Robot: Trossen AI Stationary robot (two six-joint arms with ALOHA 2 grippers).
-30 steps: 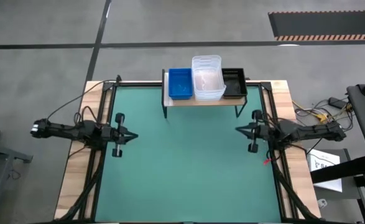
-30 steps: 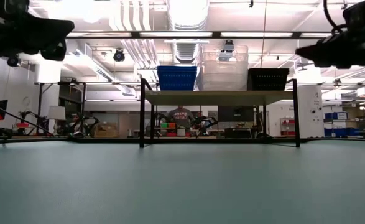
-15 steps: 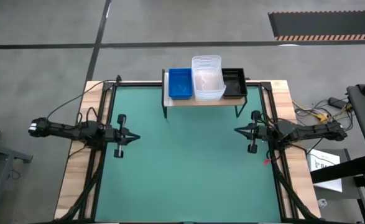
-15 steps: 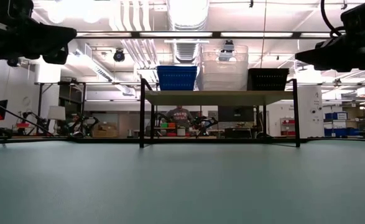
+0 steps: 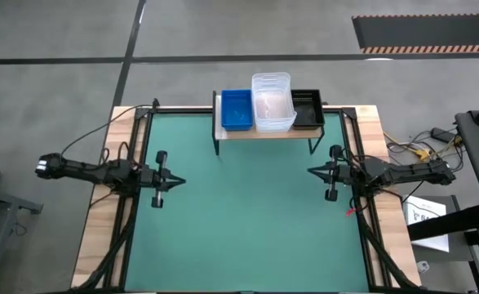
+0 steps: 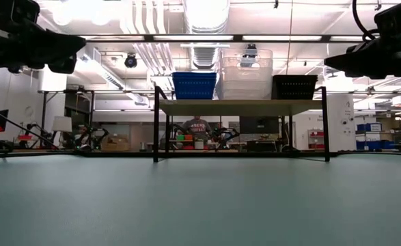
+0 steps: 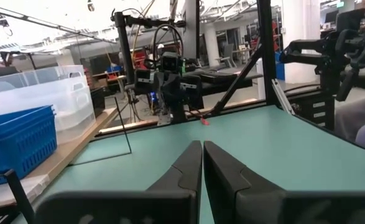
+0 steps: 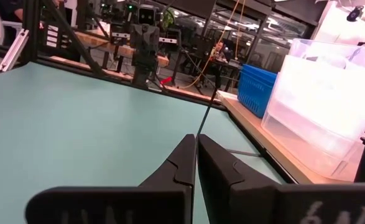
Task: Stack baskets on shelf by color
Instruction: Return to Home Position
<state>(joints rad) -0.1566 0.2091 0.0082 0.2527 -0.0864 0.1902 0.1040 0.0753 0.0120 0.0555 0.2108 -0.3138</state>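
The shelf point(image 5: 247, 134) stands at the middle of the table's far edge on thin black legs, with a light wooden top point(image 6: 241, 106). Three basket stacks sit side by side on it: blue point(image 5: 237, 109) point(image 6: 195, 85) on the left, clear point(image 5: 272, 102) point(image 6: 244, 74) in the middle and taller, black mesh point(image 5: 307, 109) point(image 6: 294, 87) on the right. My left gripper point(image 5: 180, 181) point(image 7: 202, 144) hovers shut over the table's left part. My right gripper point(image 5: 309, 171) point(image 8: 195, 138) hovers shut over the right part. Both point toward the table's middle, well away from the shelf.
The green tabletop point(image 5: 247, 220) lies open between the two arms and in front of the shelf. Wooden side rails point(image 5: 100, 212) and cables point(image 5: 419, 149) run along the table's edges. A person point(image 6: 198, 126) sits in the room beyond the shelf.
My left gripper has sunk a little, staying shut. The baskets, the shelf and my right arm have kept still.
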